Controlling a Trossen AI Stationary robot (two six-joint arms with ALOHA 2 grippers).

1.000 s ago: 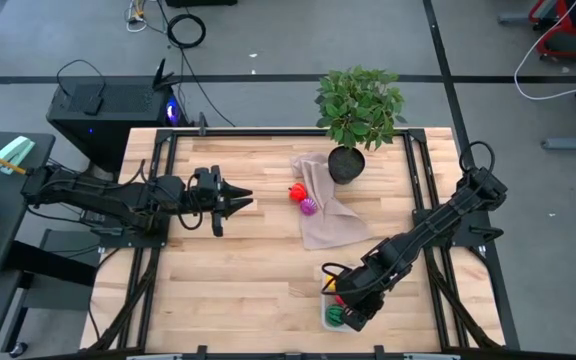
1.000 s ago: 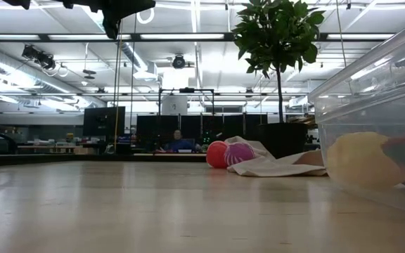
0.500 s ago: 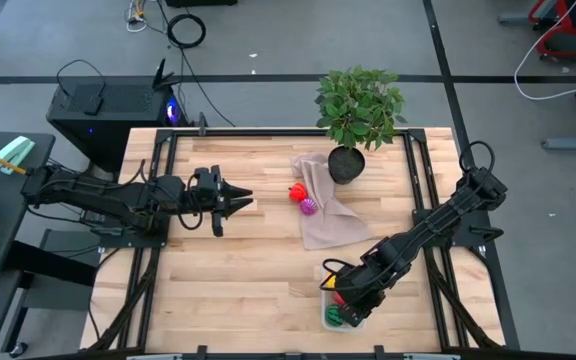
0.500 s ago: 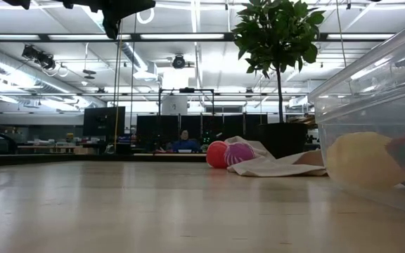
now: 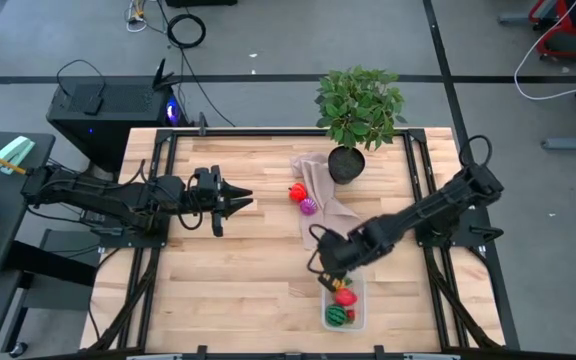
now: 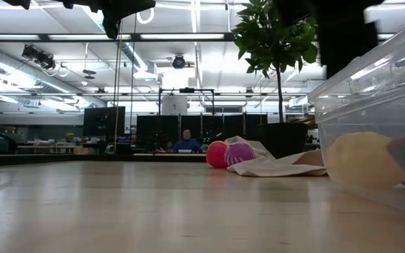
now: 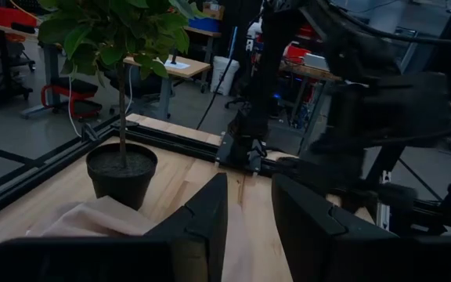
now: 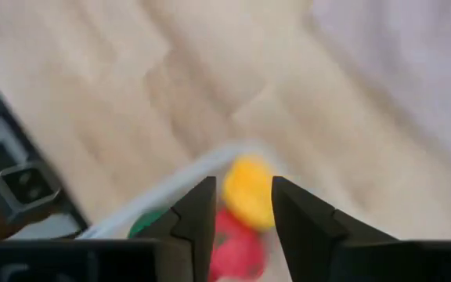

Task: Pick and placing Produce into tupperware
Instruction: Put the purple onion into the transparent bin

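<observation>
Right hand (image 5: 320,266), fingers parted and holding nothing, hangs above the tupperware (image 5: 358,312) near the bench's front edge, which holds yellow, red and striped-green produce (image 5: 342,297). Left hand (image 5: 240,198), narrowly parted and empty, waits mid-bench. Two pieces (image 5: 301,199) lie beside the cloth (image 5: 328,222).

grey floor (image 5: 268,40) with dark seams and loose cables (image 5: 183,25); a black cabinet (image 5: 93,105) beside the table; ceiling strip lights (image 6: 62,39) glow

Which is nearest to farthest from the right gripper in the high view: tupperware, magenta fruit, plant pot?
1. Tupperware, just below the right gripper, near the table's front edge.
2. Magenta fruit, on the cloth's left side, mid-table.
3. Plant pot, at the back edge.
</observation>
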